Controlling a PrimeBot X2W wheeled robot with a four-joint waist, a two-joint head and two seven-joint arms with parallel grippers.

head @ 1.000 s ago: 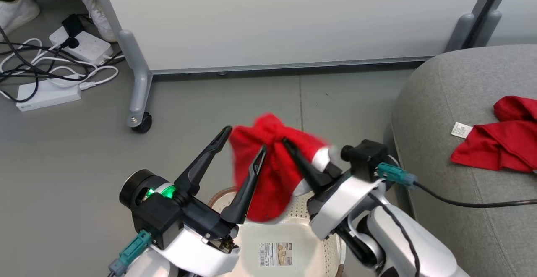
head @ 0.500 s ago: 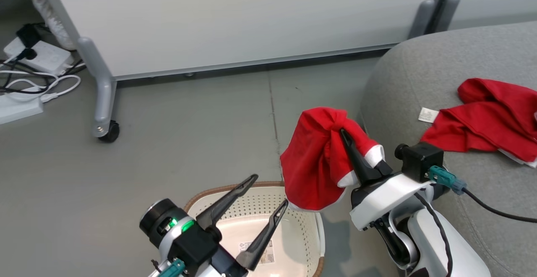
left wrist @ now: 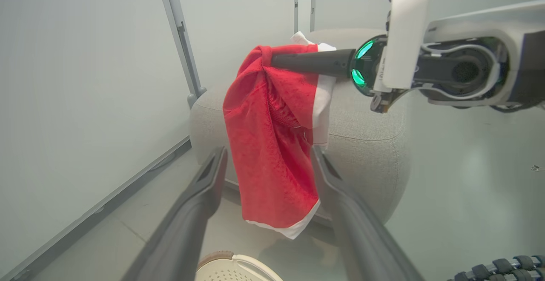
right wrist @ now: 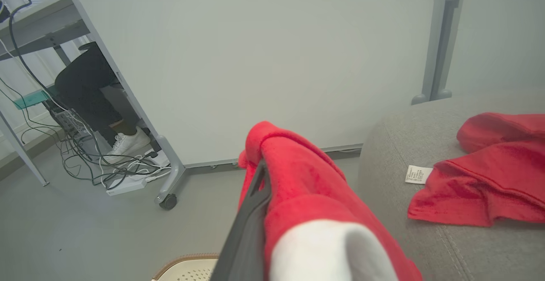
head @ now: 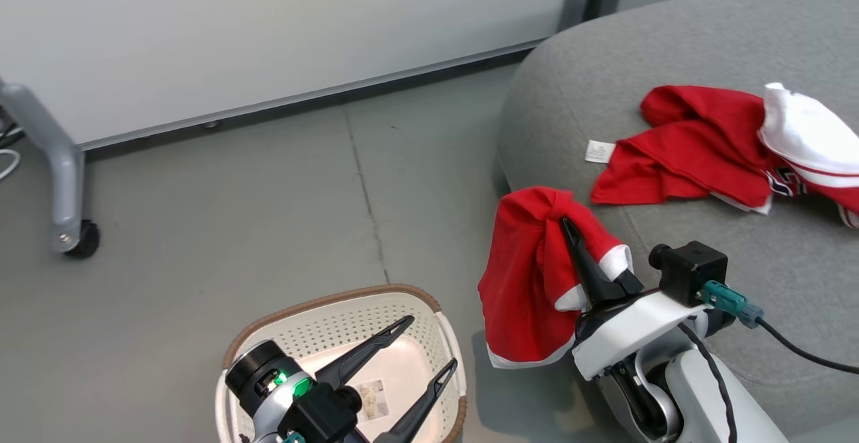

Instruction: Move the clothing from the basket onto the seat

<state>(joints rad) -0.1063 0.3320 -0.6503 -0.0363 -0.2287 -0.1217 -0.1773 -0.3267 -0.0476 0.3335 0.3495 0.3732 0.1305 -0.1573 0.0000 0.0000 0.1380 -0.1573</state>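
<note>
A bright red garment (head: 527,282) with white bands hangs from my right gripper (head: 569,228), which is shut on its bunched top just off the front edge of the grey seat (head: 671,54). In the left wrist view the garment (left wrist: 272,144) dangles clear of the floor in front of the seat (left wrist: 366,123). More red and white clothing (head: 698,148) lies on the seat cushion. Low at the left, my left gripper (head: 431,342) stands open above the cream basket (head: 322,329), holding nothing. The basket's bottom shows its paper label (head: 371,396).
A white wheeled partition panel (head: 235,27) runs along the back, its grey leg and castor (head: 74,238) at the far left. In the right wrist view, cables and power strips (right wrist: 123,179) and a person's leg and white shoe (right wrist: 123,142) are behind the panel.
The head camera has turned right. My right gripper has carried the red garment from above the basket to the seat's edge. My left gripper has sunk low over the basket, still open.
</note>
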